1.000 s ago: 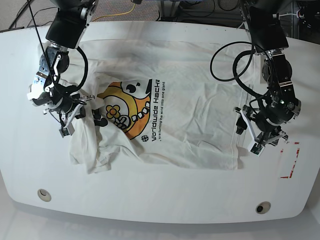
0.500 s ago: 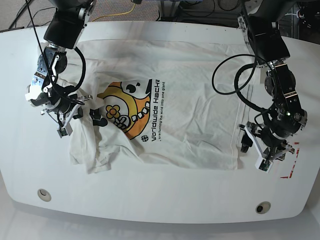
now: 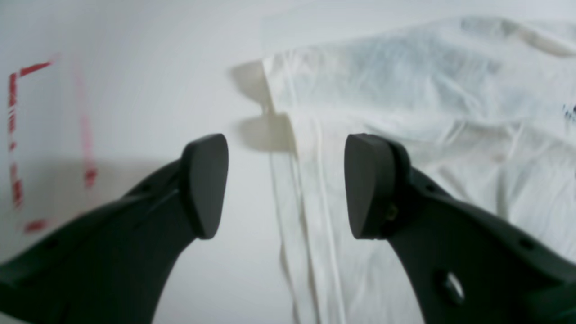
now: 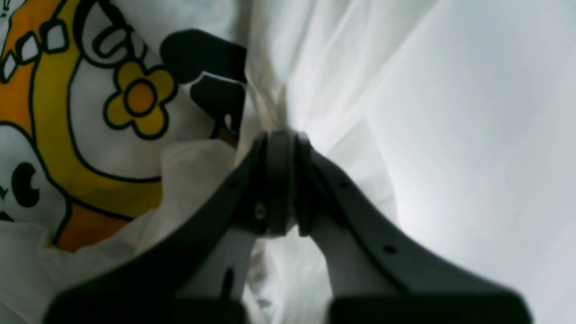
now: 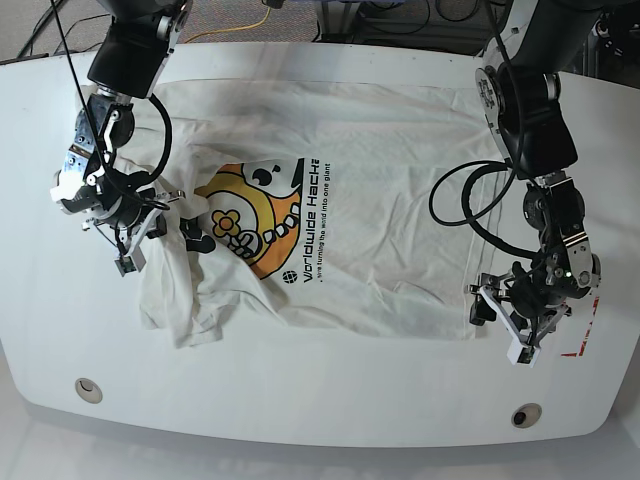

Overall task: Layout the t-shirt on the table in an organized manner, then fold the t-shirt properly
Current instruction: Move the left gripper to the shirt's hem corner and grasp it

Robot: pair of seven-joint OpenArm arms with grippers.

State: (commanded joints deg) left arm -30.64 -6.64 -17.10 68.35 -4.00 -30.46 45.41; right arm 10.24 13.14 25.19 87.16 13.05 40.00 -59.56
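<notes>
Right gripper (image 4: 279,180) is clenched on a bunched fold of the t-shirt (image 5: 380,200), jaws pressed together w/ cloth pinched between them, at the rumpled end of the shirt toward the desk's left edge in the base view. Left gripper (image 3: 285,186) is released, jaws wide apart, straddling the shirt's straight hem near its near corner by the desk's right edge; one pad over bare desk (image 5: 320,400), the other over cloth. Can't tell whether the pads touch the surface.

Progress, as a judgement: layout is partway. Shirt lies graphic-up across the middle of the desk, and the half toward the right edge is mostly flat w/ light wrinkles. Half toward the left edge is still crumpled, a sleeve or side flap folded over itself beside the cartoon print (image 5: 250,220). Flattening that end is left, then all of the folding; no fold made yet.

Around: red-outlined mark (image 5: 580,335) near the right edge, just beside the left gripper. Two grommet holes, one (image 5: 88,388) toward the front-left corner, another (image 5: 526,413) toward front-right, both apart from the cloth. Cables loop from the arms over the shirt; may snag or drag fabric. Nothing else sits on the desk in the way.
</notes>
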